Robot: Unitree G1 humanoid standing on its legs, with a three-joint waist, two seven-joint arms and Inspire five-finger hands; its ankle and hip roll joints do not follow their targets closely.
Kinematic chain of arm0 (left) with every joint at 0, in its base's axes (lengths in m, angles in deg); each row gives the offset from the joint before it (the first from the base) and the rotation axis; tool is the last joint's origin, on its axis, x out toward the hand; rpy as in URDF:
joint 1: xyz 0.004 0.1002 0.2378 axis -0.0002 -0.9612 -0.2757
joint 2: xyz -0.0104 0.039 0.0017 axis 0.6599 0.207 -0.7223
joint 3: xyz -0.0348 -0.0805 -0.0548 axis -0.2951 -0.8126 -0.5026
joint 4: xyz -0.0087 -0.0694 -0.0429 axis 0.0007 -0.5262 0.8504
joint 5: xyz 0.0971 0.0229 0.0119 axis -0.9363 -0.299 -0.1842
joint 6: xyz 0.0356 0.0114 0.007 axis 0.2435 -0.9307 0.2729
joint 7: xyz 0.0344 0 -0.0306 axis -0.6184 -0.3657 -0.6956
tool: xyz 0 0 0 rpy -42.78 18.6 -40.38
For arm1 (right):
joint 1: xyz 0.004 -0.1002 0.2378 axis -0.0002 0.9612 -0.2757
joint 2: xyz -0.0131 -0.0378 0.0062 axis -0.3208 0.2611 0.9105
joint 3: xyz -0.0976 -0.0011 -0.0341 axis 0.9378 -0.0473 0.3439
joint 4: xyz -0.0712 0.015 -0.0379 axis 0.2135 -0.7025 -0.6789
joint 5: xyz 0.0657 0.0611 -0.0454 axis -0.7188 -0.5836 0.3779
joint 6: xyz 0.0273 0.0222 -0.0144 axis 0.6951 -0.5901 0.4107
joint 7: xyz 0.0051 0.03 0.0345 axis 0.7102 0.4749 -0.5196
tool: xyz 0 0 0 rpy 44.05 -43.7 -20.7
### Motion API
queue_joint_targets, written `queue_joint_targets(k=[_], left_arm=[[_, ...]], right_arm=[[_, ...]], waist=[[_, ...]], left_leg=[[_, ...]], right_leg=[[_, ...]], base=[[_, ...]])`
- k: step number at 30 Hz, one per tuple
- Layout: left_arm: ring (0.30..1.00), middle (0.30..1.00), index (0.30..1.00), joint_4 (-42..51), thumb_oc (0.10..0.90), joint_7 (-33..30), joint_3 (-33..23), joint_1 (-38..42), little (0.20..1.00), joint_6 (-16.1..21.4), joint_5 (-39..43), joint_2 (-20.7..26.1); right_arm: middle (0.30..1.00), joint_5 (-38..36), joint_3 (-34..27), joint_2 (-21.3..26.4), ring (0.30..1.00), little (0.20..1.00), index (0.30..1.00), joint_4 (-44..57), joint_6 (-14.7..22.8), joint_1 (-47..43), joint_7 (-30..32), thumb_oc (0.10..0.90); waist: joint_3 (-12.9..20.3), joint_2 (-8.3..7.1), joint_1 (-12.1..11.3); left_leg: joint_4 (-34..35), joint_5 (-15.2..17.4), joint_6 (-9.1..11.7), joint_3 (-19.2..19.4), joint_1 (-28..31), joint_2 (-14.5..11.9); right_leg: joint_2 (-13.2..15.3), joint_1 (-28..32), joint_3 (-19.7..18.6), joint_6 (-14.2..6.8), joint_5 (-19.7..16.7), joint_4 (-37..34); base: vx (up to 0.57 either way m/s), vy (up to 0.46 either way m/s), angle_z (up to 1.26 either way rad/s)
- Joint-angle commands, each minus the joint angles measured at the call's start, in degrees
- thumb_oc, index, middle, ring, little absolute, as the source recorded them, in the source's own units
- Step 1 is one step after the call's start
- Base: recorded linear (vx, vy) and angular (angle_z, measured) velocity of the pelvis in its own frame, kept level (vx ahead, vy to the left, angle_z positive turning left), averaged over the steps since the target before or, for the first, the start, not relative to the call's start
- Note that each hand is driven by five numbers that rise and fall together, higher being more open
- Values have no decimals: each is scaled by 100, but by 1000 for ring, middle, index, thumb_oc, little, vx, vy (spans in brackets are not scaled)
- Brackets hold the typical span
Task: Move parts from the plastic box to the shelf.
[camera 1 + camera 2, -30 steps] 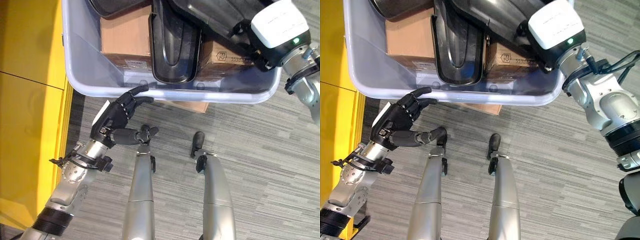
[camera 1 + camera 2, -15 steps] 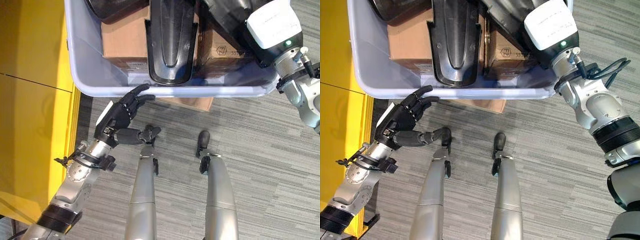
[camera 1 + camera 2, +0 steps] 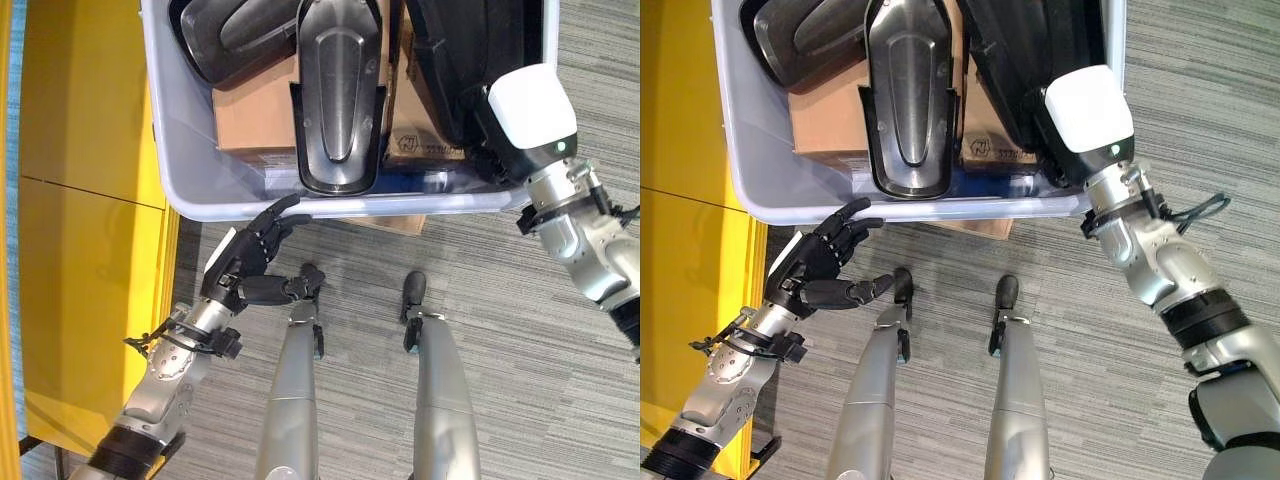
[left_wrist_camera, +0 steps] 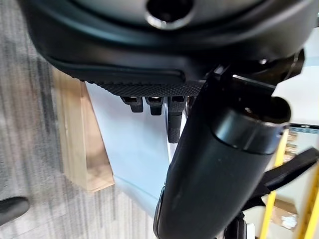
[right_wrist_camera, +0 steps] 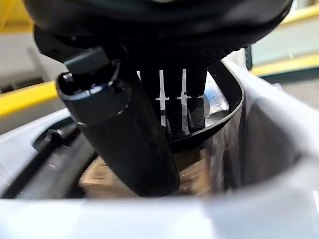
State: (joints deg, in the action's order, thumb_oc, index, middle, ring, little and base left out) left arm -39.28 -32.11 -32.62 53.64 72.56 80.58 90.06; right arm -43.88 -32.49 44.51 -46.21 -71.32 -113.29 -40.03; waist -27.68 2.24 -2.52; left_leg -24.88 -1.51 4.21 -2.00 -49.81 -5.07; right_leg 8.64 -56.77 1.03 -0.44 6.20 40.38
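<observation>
Left eye view looks straight down into the plastic box [image 3: 170, 170], which sits on a cardboard box beside a yellow shelf [image 3: 90, 250]. Inside, black moulded parts lie on top of cardboard boxes [image 3: 255, 115] — one long scooped part [image 3: 338, 100] sits against the near wall, another [image 3: 235, 40] is at the far left corner, and a bigger one [image 3: 470, 60] runs along the right wall.

These look like stiff, light plastic shells, smooth and probably slippery, so I'd take them by a raised rim and not the glossy face.

Right hand [image 5: 184, 99] is down inside the box at the near right corner, fingers reaching over the big part's edge — they've closed on it. Left hand [image 3: 245, 262] hangs loosely open, holding nothing, fingertips just at the outside of the near rim.
</observation>
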Motion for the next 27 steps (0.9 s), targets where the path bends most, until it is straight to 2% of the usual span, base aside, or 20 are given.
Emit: queue_joint_targets(k=[1,2,8,12,17,27], left_arm=[[1000,1000,1000,796,900,13,-241,-121,1000,216,-149,-199],[1000,1000,1000,859,900,-2,-266,-151,1000,172,-168,-207],[1000,1000,1000,960,900,-68,-277,-235,1000,45,-214,-249],[1000,1000,1000,973,900,-59,-280,-298,1000,11,-202,-282],[1000,1000,1000,926,900,2,-361,-339,1000,-79,-157,-321],[1000,1000,1000,917,900,77,-379,-376,1000,-306,-84,-347]], right_arm=[[300,-273,-26,-233,300,300,300,710,637,390,231,400],[300,-338,-178,-322,300,300,300,934,760,609,249,400],[300,-398,-477,-555,300,300,300,1669,841,1187,208,400],[300,-405,-631,-627,300,300,300,1750,870,1380,374,400],[300,-280,-922,-618,300,300,300,1684,974,1619,675,400],[300,-98,-1034,-422,300,300,300,1867,950,1350,449,400]], waist=[[-212,192,328],[-212,174,376],[-212,107,500],[-212,75,529],[-211,69,564],[170,84,475]], left_leg=[[84,515,-164,-85,532,-358],[174,522,-171,-64,757,-365],[463,536,-179,9,1548,-385],[635,558,-187,32,2037,-374],[970,573,-187,103,2944,-378],[1165,587,-168,54,3380,-325]], right_leg=[[-149,660,-155,-3,439,-484],[-172,849,-192,-14,436,-553],[-225,1593,-293,-42,385,-862],[-210,2075,-302,-70,353,-1083],[-197,3104,-298,-125,313,-1581],[-194,3722,-237,-112,298,-1973]], base=[[10,67,-4],[13,61,-3],[23,57,-6],[34,51,-9],[67,68,-13],[62,14,-4]])
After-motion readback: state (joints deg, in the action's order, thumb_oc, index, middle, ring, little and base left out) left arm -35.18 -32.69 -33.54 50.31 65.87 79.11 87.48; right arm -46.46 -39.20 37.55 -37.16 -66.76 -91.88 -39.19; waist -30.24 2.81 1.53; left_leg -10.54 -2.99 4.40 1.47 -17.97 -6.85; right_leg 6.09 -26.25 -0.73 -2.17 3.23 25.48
